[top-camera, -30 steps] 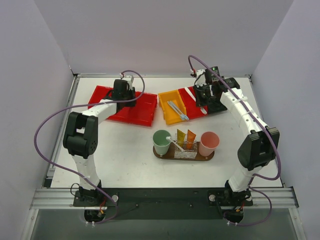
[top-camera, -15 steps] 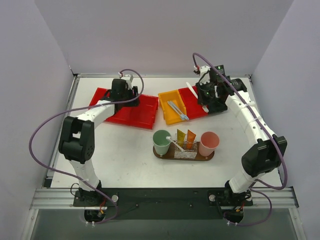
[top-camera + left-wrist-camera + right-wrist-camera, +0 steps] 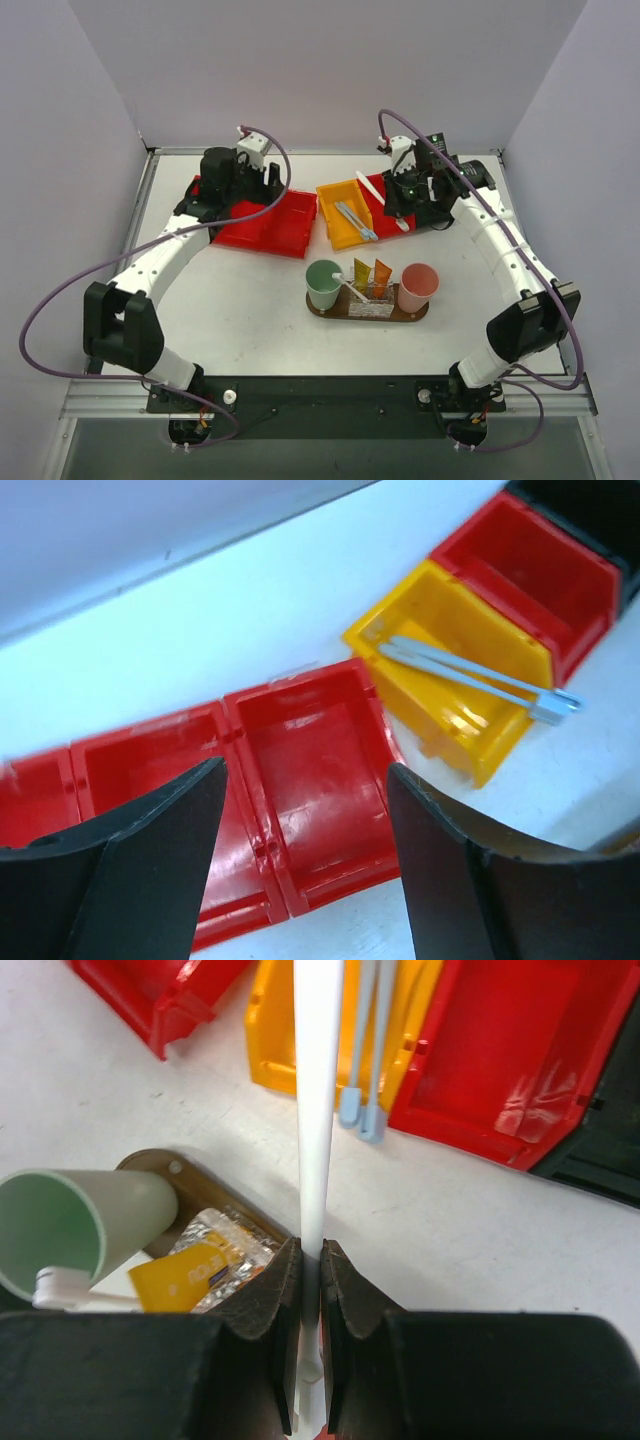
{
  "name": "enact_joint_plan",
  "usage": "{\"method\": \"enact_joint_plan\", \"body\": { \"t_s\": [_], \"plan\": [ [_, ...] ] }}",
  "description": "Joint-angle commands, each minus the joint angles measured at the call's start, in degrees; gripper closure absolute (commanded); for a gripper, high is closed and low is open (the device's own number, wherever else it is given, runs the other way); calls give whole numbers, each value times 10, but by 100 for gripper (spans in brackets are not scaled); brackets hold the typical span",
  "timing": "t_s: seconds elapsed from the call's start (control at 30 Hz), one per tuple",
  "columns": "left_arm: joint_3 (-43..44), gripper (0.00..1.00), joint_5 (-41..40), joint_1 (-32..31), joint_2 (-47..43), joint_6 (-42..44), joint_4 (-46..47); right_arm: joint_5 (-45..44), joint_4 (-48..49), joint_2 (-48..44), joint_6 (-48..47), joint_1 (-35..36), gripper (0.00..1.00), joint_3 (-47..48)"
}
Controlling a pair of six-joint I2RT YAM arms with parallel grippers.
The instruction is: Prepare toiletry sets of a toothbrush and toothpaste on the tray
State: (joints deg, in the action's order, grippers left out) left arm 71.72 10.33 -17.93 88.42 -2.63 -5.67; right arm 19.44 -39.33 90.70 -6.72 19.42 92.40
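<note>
My right gripper (image 3: pixel 397 211) is shut on a slim white toothbrush (image 3: pixel 374 190) and holds it in the air above the red bin (image 3: pixel 385 212); in the right wrist view the toothbrush (image 3: pixel 318 1110) runs straight up from the closed jaws (image 3: pixel 311 1260). The dark wooden tray (image 3: pixel 325 311) carries a green cup (image 3: pixel 323 283) with a toothbrush in it, a clear cup with orange and yellow toothpaste tubes (image 3: pixel 371 272) and a pink cup (image 3: pixel 417 287). My left gripper (image 3: pixel 255 188) is open and empty above the left red bins (image 3: pixel 300 760), its fingers (image 3: pixel 150 870) wide apart.
A yellow bin (image 3: pixel 340 222) between the red bins holds two pale blue toothbrushes (image 3: pixel 356 220), also in the left wrist view (image 3: pixel 480 675) and the right wrist view (image 3: pixel 370 1050). A black bin (image 3: pixel 442 212) stands at the back right. The green cup (image 3: pixel 70 1225) and a yellow tube (image 3: pixel 190 1275) show below my right gripper.
My right gripper has lifted the white toothbrush out of the red bin and shifted a little left. My left arm has swung outward, its gripper staying over the left red bins.
</note>
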Motion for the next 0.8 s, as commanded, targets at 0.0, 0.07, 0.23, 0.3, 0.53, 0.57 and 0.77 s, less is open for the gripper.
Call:
{"method": "enact_joint_plan", "body": {
  "t_s": [0.0,0.07,0.23,0.3,0.53,0.57,0.77],
  "plan": [
    [14,24,92,-46,-70,217,-1,72,-41,-33,-12,18,100,25],
    [20,23,97,-68,-84,269,-16,98,-63,-32,-15,23,100,37],
    [3,21,91,-126,-141,437,-49,139,-101,-31,-25,54,100,50],
    [13,20,80,-156,-151,489,-84,150,-107,-31,-29,59,100,57],
    [71,20,30,-250,-141,583,-209,215,-121,-23,-26,72,100,88],
    [79,20,21,-259,-137,597,-226,220,-123,-22,-21,73,100,95],
    [84,20,-43,-306,-115,626,-210,250,-128,-6,-14,83,100,100]
  ]
}}
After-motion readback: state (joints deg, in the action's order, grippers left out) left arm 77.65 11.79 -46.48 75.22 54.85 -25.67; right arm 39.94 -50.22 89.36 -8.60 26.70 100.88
